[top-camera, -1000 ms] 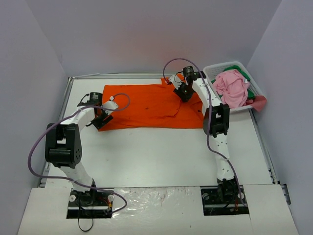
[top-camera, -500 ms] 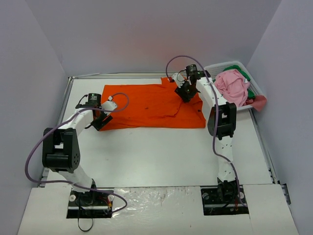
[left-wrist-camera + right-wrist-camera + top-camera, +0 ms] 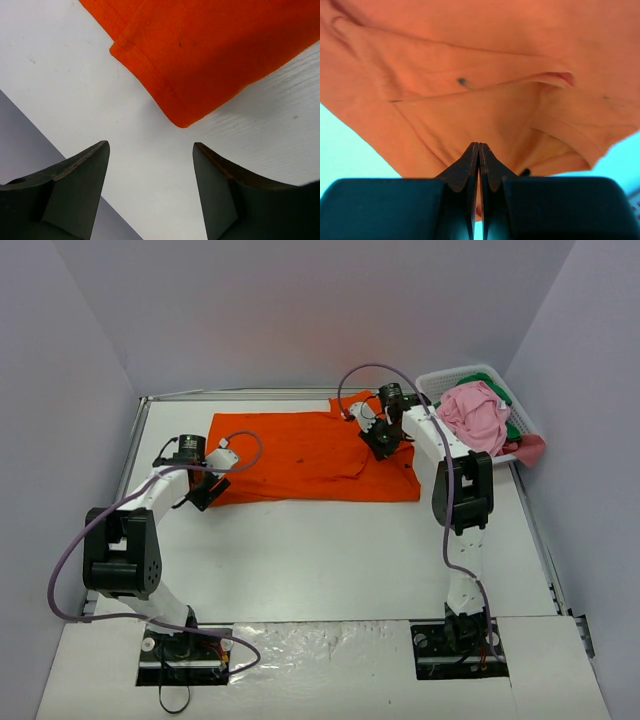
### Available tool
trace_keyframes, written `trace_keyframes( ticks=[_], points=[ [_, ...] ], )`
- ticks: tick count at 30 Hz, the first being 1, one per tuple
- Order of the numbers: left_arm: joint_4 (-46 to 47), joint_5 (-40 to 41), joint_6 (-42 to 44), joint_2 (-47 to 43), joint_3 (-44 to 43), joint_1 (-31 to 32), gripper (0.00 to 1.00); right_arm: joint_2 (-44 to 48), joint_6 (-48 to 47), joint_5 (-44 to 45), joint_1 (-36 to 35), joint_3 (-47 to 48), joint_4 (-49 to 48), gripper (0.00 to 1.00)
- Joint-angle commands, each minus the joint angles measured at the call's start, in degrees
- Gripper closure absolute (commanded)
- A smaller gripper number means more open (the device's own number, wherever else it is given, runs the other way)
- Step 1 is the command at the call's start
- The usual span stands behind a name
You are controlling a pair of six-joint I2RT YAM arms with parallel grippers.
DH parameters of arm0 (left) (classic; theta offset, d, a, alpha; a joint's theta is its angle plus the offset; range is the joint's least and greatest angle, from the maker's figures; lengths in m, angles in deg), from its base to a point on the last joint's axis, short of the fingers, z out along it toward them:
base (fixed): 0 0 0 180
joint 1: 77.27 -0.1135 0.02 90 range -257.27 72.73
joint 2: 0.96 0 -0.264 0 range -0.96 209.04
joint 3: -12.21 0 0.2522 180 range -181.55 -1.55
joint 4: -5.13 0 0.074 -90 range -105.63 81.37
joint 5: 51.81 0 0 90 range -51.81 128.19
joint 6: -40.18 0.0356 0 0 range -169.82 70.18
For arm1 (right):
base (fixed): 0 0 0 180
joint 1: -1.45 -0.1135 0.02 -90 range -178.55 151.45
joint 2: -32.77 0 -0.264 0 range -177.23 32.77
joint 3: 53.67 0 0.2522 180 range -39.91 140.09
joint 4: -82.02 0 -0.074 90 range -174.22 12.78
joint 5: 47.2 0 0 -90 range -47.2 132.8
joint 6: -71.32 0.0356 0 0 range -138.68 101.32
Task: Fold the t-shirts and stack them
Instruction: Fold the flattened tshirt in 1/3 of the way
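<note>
Left gripper [image 3: 207,490]: spread and empty, low over the table [image 3: 330,550], just near-left of the shirt's near-left corner [image 3: 182,119].
Orange shirt [image 3: 300,455]: flat on the far middle of the table, long axis left to right, between both grippers.
Right gripper [image 3: 381,443]: pressed together above the shirt's right part; I cannot tell whether cloth is caught.
Nearer arm: left for the left end, right for the right end.
Basket [image 3: 455,375]: far right, holding the pink shirt [image 3: 475,415] and the green shirt [image 3: 512,430].

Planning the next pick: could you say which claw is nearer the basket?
Right. The right claw is above the orange shirt beside the basket; the left claw is far across.
</note>
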Motion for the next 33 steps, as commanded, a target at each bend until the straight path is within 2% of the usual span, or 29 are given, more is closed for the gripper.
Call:
trace_keyframes(
  ticks=[1, 9, 33],
  points=[
    [-0.01, -0.66, -1.51, -3.21, 0.17, -0.52, 0.34, 2.89, 0.65, -2.64, -2.00, -1.08, 2.22, 1.00],
    [0.34, -2.25, -2.30, -4.09, 1.23, -0.61, 0.34, 0.88, 1.00, -2.99, -4.98, -2.93, 2.92, 1.00],
    [1.92, -2.78, -2.65, -2.77, 2.46, -0.61, 0.34, -1.76, -0.50, -4.75, -7.01, -5.40, 6.88, 1.00]
  ],
)
